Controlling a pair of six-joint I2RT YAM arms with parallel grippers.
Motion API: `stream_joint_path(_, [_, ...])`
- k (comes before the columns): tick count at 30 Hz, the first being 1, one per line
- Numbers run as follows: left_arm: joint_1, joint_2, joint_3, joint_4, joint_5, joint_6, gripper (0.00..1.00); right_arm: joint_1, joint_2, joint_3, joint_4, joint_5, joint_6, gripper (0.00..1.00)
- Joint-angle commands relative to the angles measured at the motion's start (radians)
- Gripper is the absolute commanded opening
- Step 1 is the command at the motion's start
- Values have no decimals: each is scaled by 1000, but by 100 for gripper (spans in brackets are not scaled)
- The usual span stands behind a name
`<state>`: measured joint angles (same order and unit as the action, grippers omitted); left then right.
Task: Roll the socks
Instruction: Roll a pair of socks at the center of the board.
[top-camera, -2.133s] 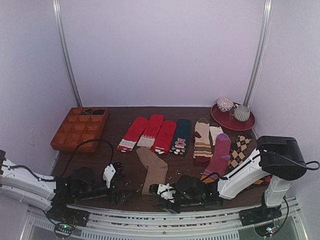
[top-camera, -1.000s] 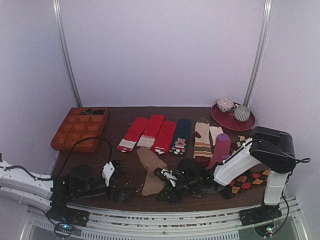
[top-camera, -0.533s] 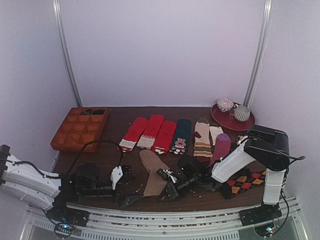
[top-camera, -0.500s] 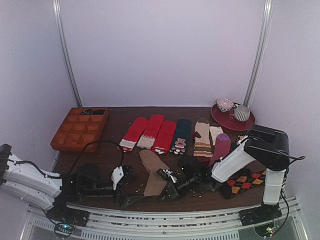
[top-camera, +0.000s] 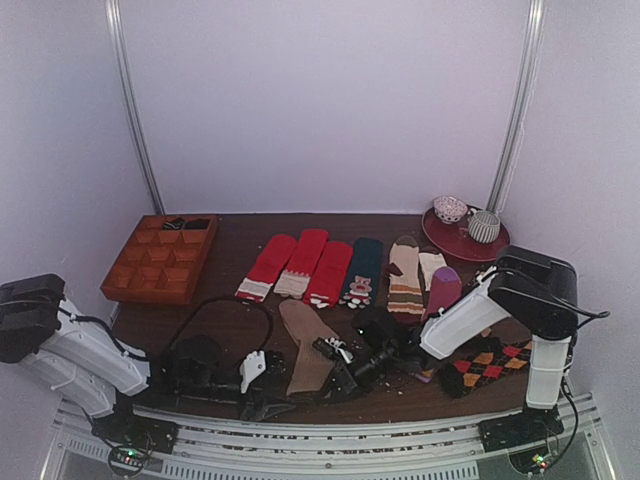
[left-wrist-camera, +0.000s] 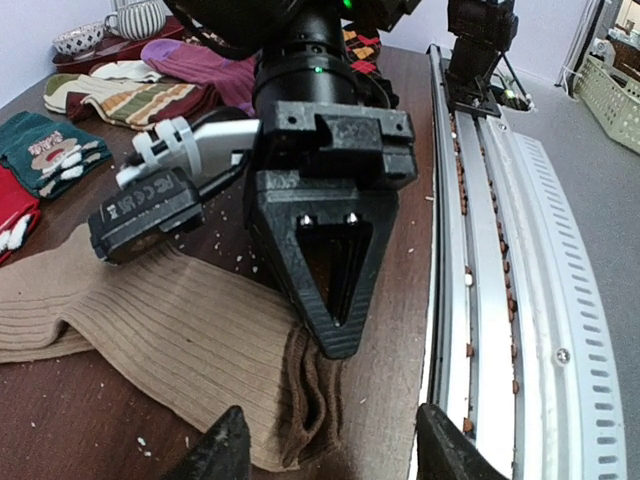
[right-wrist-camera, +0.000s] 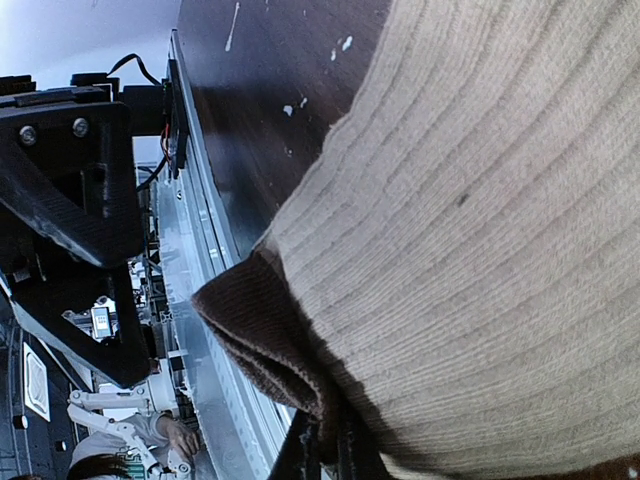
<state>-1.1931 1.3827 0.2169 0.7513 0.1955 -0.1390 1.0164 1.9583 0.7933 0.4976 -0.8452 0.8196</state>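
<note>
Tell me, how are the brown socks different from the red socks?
The brown socks are plain and ribbed; the red socks have white patterned cuffs. The brown socks lie near the arms, one end bunched up and pinched by the right arm's fingers; the red socks lie flat in the back row. Both are long and rest on the table.

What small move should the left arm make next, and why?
Probably the left gripper should ease forward and close on the near cuff edge of the tan socks. Its jaws stand open facing that bunched edge, and the right gripper is shut on it, so a second hold seems needed to start rolling.
</note>
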Motion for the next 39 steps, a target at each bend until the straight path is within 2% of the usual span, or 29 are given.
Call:
stream_joint_path(1, [-7, 94, 17, 166, 39, -10, 56, -14, 39, -28, -157, 57, -21, 2])
stream_joint_path(7, [-26, 164, 26, 220, 49, -27, 54, -17, 40, -34, -158, 62, -23, 4])
stream_joint_path(12, [-46, 223, 40, 229, 1, -12, 63, -17, 46, -31, -156, 60, -23, 4])
stream_joint_path(20, [-46, 303, 17, 308, -45, -22, 62, -18, 47, -35, -162, 54, -29, 4])
stream_joint_path(23, [-46, 316, 23, 321, -48, -25, 59, -17, 50, -31, -167, 54, -31, 4])
stream_joint_path(26, [-46, 329, 35, 325, -54, -37, 49, -17, 50, -32, -163, 54, -28, 4])
stream_joint_path(31, [-46, 373, 42, 340, -66, -62, 39, -17, 51, -29, -164, 54, -27, 4])
stream_joint_path(35, [-46, 385, 41, 348, -73, -87, 36, -18, 55, -31, -164, 53, -26, 4])
stream_joint_path(36, [-46, 384, 41, 350, -75, -92, 36, -18, 56, -31, -164, 54, -27, 4])
stream_joint_path(38, [-46, 376, 39, 353, -84, -100, 51, -17, 59, -32, -162, 54, -26, 4])
stream_joint_path(39, [-46, 371, 34, 364, -88, -101, 55, -18, 60, -31, -162, 54, -26, 4])
